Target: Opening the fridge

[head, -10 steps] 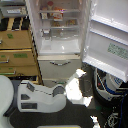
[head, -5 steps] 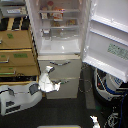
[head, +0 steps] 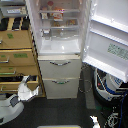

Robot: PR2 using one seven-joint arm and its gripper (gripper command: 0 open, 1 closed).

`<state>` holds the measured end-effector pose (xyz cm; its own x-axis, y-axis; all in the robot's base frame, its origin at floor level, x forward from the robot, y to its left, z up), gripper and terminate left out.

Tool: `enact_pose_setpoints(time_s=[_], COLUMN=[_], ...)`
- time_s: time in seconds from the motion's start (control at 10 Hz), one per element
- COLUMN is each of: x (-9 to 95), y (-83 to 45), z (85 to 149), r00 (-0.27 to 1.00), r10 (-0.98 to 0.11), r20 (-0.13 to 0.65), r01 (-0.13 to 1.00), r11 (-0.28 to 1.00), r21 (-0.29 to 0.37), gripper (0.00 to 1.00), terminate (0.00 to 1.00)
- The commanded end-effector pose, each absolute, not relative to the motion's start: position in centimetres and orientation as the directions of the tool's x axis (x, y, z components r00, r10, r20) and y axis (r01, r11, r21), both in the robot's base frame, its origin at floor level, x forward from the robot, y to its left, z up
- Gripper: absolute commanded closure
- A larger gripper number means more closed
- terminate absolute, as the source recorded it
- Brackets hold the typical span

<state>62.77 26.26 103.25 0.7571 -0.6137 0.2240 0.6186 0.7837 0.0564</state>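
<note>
Arm has pulled back low and left since the earlier frame; gripper (head: 25, 90) now sits at the cabinet (head: 17, 55) front. Jaw state: can't tell, too blurry. Fridge (head: 60, 55) stands right of the jaws, door (head: 107, 37) already wide open. Risk: swinging back could clip cabinet or lower drawers. Arm base cut off.

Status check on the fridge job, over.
End effector low beside the wooden cabinet, jaws unclear. Fridge upper door wide open, both drawers shut. Nothing blocking.
</note>
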Motion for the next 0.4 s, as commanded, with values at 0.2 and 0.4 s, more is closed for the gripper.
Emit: enact_pose_setpoints(time_s=[0.2,0.4], x=[51.9,50.2], y=[39.0,38.8], z=[93.6,91.8], r00=[0.822,0.813], r10=[-0.364,-0.358], r20=[0.437,0.46], r01=[0.438,0.443], r11=[0.895,0.892], r21=[-0.08,-0.089], gripper=[0.0,0.0], terminate=[0.0,1.0])
